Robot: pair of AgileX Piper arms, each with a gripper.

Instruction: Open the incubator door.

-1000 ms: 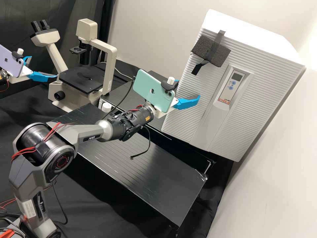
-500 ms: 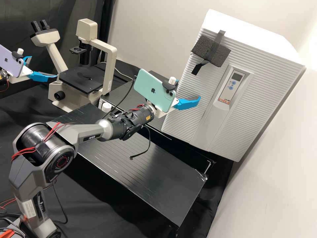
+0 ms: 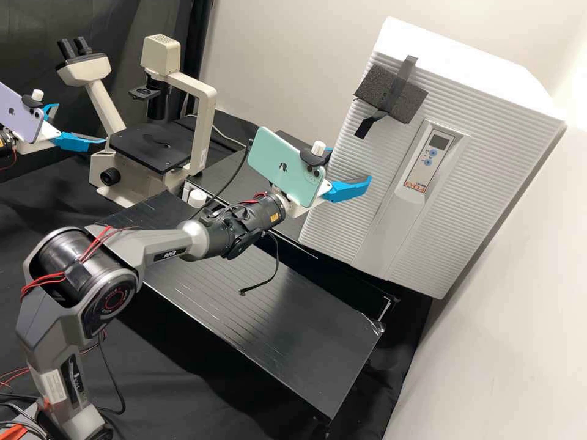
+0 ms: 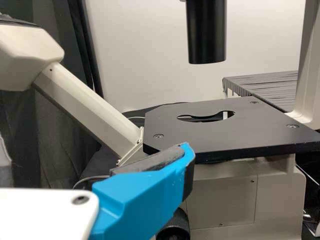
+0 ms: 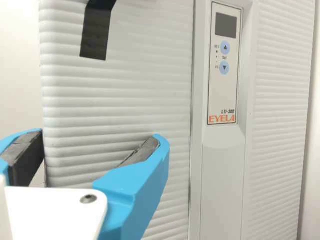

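The white ribbed incubator stands at the right in the high view, its door closed. Near the door's left edge is my right gripper, standing open. From the right wrist view, this gripper has one finger in front of the ribbed door and the other out past its side edge; whether either touches cannot be told. My left gripper is open with nothing between its fingers, far from the incubator and close to the microscope. One blue finger shows in the left wrist view, before the microscope stage.
A beige microscope with a black stage stands at the back left. Black foam is taped to the upper part of the incubator front. A dark panel lies below the right arm, and a loose black cable hangs beside that arm.
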